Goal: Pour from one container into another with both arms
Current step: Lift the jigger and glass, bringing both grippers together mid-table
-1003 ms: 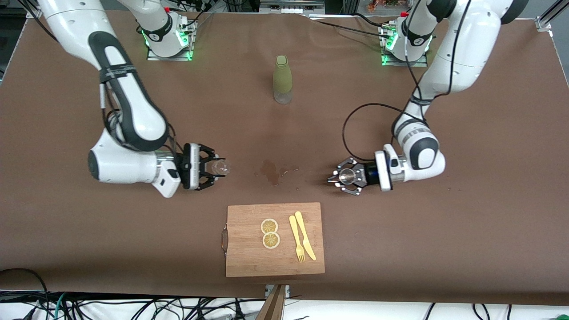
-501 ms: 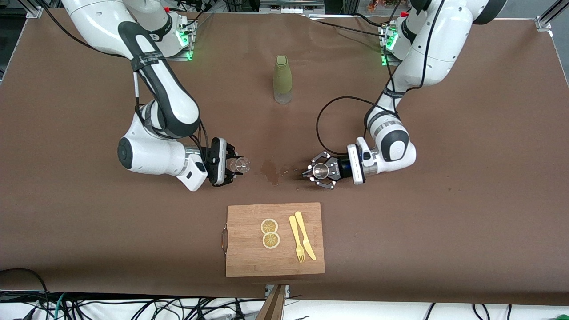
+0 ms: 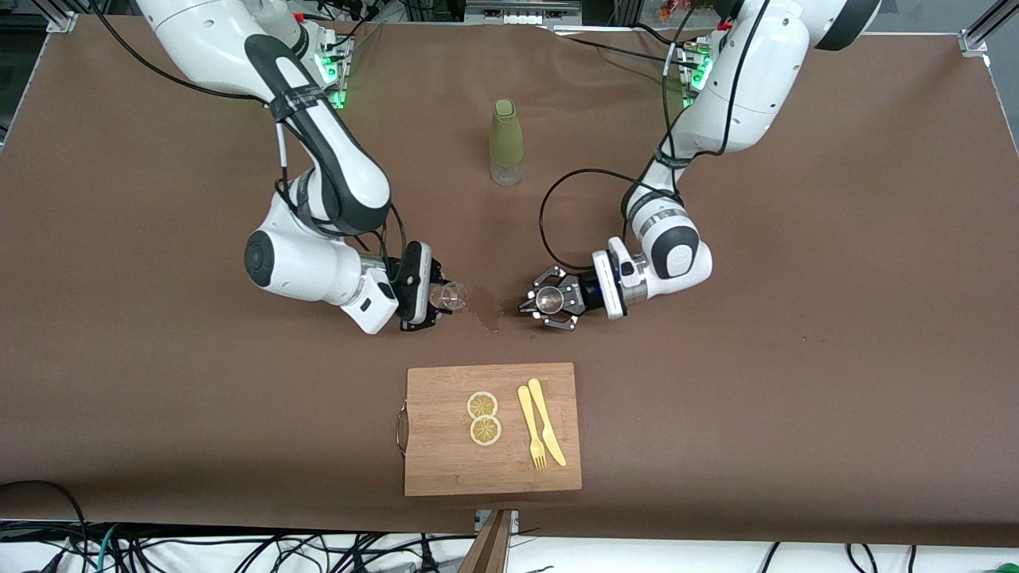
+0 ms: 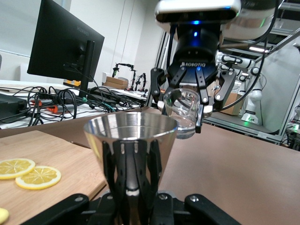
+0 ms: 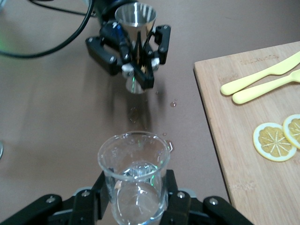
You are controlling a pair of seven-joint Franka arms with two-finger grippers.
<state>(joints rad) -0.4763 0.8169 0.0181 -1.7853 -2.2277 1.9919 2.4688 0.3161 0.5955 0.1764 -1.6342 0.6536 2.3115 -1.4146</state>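
Clear shot glass (image 3: 450, 297) pinched in the right pincer (image 3: 436, 298), held up over the brown worktop (image 3: 796, 318) mid-table, rim pointing toward the jigger; right wrist view shows a little clear liquid in its base (image 5: 136, 185). Steel hourglass jigger (image 3: 548, 300) is clamped at its waist by the left pincer (image 3: 544, 301), mouth up, also off the surface over the worktop middle, close to the glass but not touching; seen again in the left wrist view (image 4: 131, 154) with the glass (image 4: 183, 110) just past its rim, and in the right wrist view (image 5: 136, 23). Both pincers face each other, right arm (image 3: 318, 175) coming from about 11 o'clock of the front view, left arm (image 3: 716, 95) from about 1 o'clock. Dark wet stain (image 3: 486, 309) on the worktop lies between and under the two containers. Bamboo cutting board (image 3: 446, 469) sits at 6 o'clock from the stain, nearer the front camera, carrying two lemon slices (image 3: 483, 418) touching each other, plus a yellow fork (image 3: 532, 427) and yellow knife (image 3: 547, 422) side by side beside the slices. Olive-green bottle (image 3: 506, 142) stands upright at 12 o'clock from the stain, well apart from both pincers, between the two arm bases.
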